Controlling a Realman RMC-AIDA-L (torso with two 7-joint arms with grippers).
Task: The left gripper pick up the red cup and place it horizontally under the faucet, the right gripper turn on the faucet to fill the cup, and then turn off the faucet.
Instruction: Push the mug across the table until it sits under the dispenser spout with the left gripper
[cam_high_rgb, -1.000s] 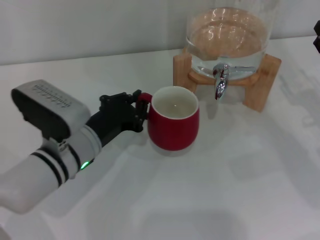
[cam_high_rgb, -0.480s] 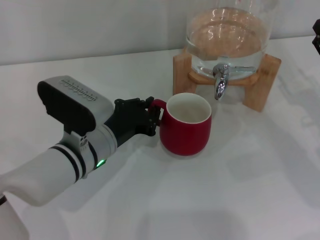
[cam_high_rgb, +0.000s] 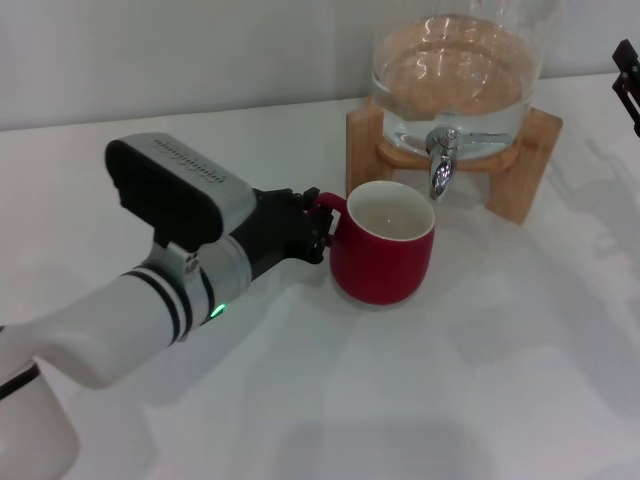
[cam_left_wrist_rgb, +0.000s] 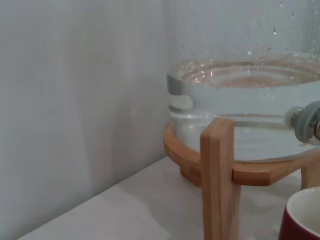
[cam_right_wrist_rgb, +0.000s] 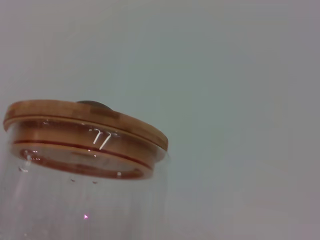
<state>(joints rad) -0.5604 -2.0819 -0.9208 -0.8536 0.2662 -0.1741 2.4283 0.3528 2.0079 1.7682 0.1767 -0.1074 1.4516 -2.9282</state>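
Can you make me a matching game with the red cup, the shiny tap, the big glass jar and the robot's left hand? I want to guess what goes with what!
Things:
1. red cup
2. faucet
3. glass jar
4. left gripper

Descriptions:
A. sits on a wooden stand and holds water
B. black fingers clamped on a small loop handle
C. white inside, held slightly tilted over the white table
D. chrome, sticking out above the cup's far rim

Pairs: 1-C, 2-D, 3-A, 4-B
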